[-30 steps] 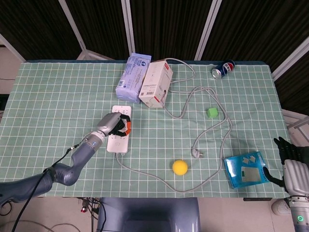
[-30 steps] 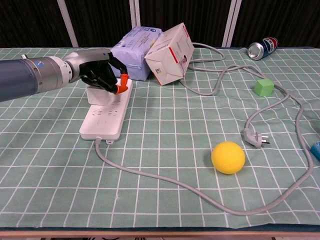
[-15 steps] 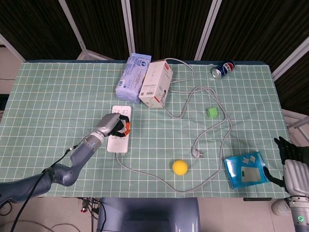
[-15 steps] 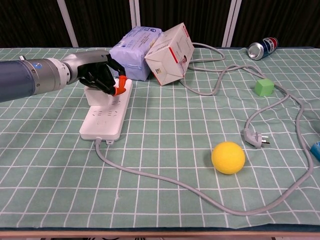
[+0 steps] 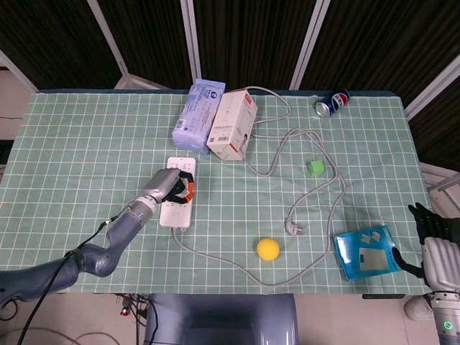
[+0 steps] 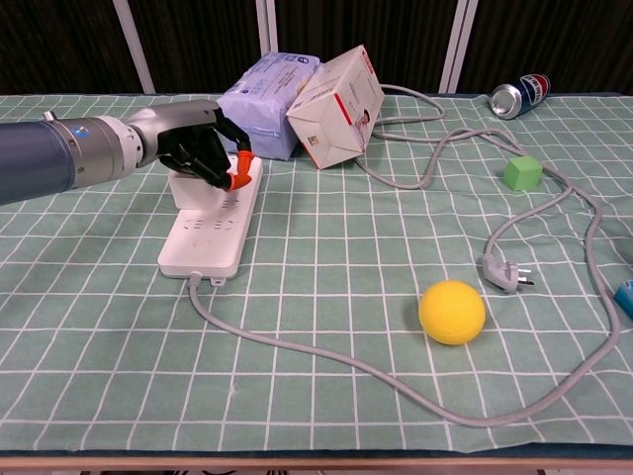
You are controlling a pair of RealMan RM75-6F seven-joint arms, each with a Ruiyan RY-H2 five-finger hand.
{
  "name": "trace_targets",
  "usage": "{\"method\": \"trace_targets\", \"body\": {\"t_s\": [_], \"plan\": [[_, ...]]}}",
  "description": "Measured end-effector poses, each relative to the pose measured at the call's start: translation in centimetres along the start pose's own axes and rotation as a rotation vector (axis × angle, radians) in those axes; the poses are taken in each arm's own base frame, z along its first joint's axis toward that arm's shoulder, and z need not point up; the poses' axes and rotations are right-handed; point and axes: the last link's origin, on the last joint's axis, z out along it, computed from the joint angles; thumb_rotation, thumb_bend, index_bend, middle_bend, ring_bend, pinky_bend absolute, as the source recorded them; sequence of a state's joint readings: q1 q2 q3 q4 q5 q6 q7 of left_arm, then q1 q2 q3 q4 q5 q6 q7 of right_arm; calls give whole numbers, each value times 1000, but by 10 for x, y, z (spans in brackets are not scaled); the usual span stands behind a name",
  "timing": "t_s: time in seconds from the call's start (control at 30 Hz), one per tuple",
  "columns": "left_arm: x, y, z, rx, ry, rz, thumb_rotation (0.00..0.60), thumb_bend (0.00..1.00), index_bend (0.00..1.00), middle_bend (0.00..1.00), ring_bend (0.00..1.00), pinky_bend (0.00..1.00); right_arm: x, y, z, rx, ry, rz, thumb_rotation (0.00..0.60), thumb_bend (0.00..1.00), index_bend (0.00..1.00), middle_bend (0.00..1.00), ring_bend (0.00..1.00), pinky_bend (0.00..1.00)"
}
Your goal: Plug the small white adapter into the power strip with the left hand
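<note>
In the head view, the left hand (image 5: 171, 185) is seen lying over the far half of the power strip (image 5: 177, 212), which rests flat on the green checked tablecloth (image 5: 86, 144). The fingers are curled down around something pale, but the small white adapter itself is almost wholly hidden from above by the hand. The right hand (image 5: 431, 241) is seen at the table's right edge, well apart from the work; its fingers are spread, and nothing is seen in it.

In the chest view, the small white adapter (image 6: 188, 188) is shown as a squat white block standing on the far sockets of the power strip (image 6: 208, 233), gripped from above and from the sides by the dark fingers (image 6: 203, 158) of the left hand (image 6: 198, 150). Whether its pins are fully seated cannot be told.

The adapter is judged to be light, rigid and smooth-skinned, so some slipping under a loose hold is to be expected; it is best held by two opposite flat sides, low enough that it is kept upright while pressed straight down. The strip is judged light as well, and it may slide or tip on the cloth if the push is made at a slant.
</note>
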State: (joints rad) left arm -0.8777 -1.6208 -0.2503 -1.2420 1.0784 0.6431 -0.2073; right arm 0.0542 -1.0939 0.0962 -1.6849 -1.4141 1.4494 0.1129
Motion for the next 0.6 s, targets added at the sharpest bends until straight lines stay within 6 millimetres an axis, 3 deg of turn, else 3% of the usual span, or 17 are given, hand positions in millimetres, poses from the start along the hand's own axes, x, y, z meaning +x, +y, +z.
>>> {"method": "trace_targets", "body": {"t_s": [0.23, 0.4, 0.5, 0.6], "plan": [[-3, 4, 1, -7, -8, 5, 600, 559, 832, 1000, 908, 1000, 0, 0, 0, 0, 2, 2, 600, 396, 0, 0, 0, 40], [10, 9, -1, -23, 37, 6, 600, 498, 780, 974, 870, 976, 1, 0, 0, 2, 3, 3, 600, 396, 0, 0, 0, 40], [22, 14, -5, -46, 75, 3, 600, 449, 678, 890, 794, 874, 0, 0, -1, 4, 2, 2, 600, 396, 0, 0, 0, 40], [35, 21, -12, -72, 114, -5, 600, 390, 545, 702, 615, 688, 0, 0, -1, 6, 3, -1, 600, 396, 0, 0, 0, 40]]}}
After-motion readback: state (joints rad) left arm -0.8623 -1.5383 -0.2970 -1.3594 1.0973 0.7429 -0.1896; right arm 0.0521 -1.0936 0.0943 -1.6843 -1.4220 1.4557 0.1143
